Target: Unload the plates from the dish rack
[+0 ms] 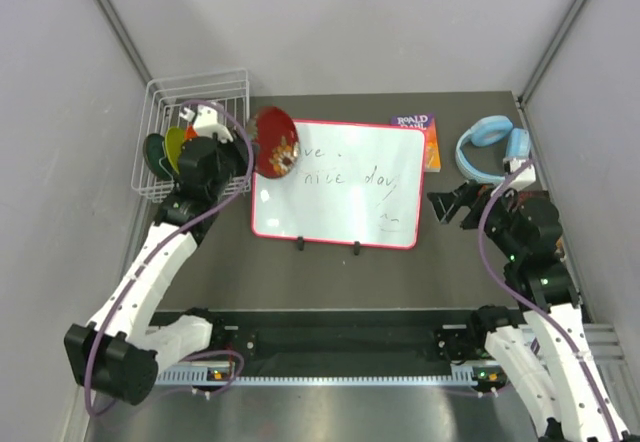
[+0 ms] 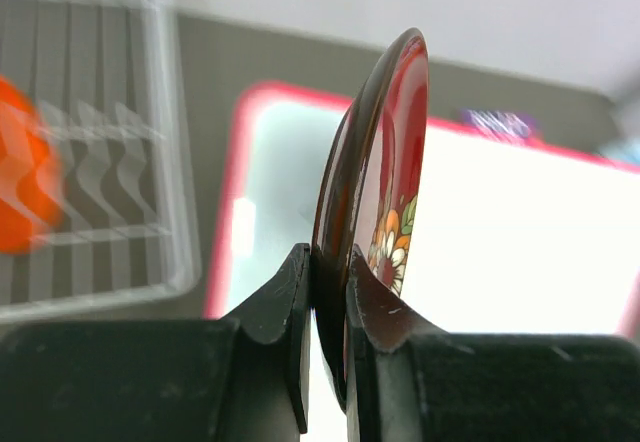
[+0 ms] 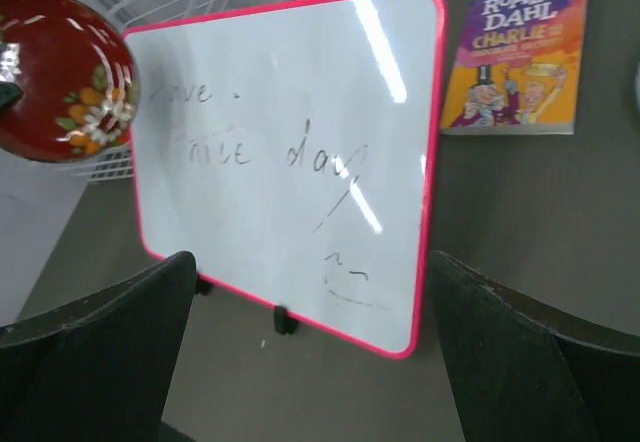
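My left gripper point(image 1: 250, 152) is shut on the rim of the dark red flowered plate point(image 1: 275, 143), holding it on edge in the air above the left end of the whiteboard. The plate shows edge-on in the middle of the left wrist view point(image 2: 375, 182), pinched between both fingers point(image 2: 285, 302), and shows in the right wrist view point(image 3: 62, 77). The white wire dish rack point(image 1: 160, 102) stands at the far left and holds a lime-yellow plate point(image 1: 174, 148), a dark plate point(image 1: 154, 154) and an orange plate point(image 2: 20, 177). My right gripper point(image 1: 447, 206) is open and empty, right of the whiteboard.
A pink-framed whiteboard point(image 1: 345, 187) with writing lies in the middle of the table. A purple Roald Dahl book point(image 1: 420, 132) lies behind its right corner. Light blue headphones point(image 1: 492, 147) lie at the far right, behind my right arm.
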